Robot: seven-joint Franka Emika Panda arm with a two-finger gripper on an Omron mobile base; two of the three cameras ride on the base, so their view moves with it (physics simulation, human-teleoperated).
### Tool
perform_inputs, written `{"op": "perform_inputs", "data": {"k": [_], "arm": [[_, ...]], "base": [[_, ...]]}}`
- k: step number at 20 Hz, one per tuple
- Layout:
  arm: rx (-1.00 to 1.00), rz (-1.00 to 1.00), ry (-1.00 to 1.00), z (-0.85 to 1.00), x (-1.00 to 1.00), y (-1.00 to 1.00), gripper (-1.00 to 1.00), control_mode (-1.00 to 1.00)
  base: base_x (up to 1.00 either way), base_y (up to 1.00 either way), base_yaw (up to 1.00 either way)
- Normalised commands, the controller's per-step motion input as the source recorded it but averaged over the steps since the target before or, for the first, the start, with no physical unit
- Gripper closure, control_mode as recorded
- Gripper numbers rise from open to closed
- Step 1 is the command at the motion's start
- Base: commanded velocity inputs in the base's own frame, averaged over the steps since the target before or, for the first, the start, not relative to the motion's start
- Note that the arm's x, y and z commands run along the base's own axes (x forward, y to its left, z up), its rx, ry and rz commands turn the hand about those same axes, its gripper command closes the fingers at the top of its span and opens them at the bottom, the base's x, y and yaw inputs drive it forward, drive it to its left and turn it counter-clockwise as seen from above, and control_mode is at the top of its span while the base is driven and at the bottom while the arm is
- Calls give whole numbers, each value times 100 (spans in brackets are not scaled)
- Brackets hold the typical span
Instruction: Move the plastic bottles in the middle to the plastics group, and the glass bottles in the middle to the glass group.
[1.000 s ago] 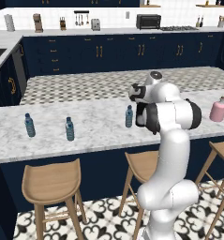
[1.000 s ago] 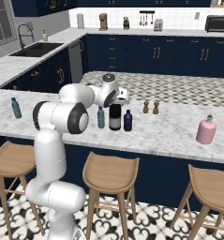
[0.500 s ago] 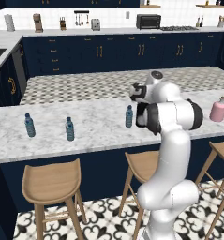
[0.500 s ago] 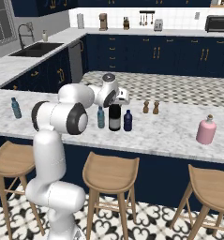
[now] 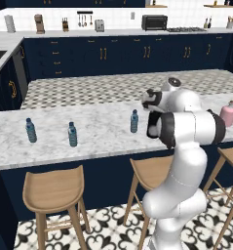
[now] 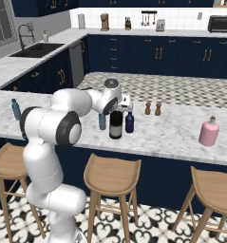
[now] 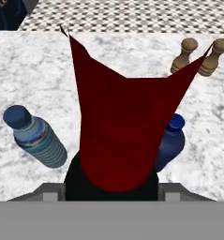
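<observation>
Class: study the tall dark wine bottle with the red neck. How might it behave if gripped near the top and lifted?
The wine bottle is tall on a narrow base, so it probably tips easily. It looks rigid. Its smooth red neck may slip between the fingers.

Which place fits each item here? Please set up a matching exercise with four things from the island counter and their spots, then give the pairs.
Things
1. wine bottle
2. navy bottle
3. pink bottle
4. pepper mills

Places
A. alone toward the counter's right end
B. directly under the gripper, red top right in front of the hand camera
C. a brown pair standing behind the middle bottles
D. just right of the wine bottle in the right base view

Pairs: 1-B, 2-D, 3-A, 4-C
</observation>
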Motion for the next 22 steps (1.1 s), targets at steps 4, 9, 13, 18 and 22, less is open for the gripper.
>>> {"op": "perform_inputs", "data": {"k": [4,9,13,18,22], "arm": [[0,0,0,13,-32,-35,100,-100],[0,0,3,26,-12,-66,100,-100],[-1,0,11,23,-9,-78,100,-100],[-3,0,9,12,14,-81,100,-100],[0,0,0,4,22,-87,100,-100]], "base": [[0,0,0],[0,0,0],[0,0,0],[0,0,0],[0,0,0]]}}
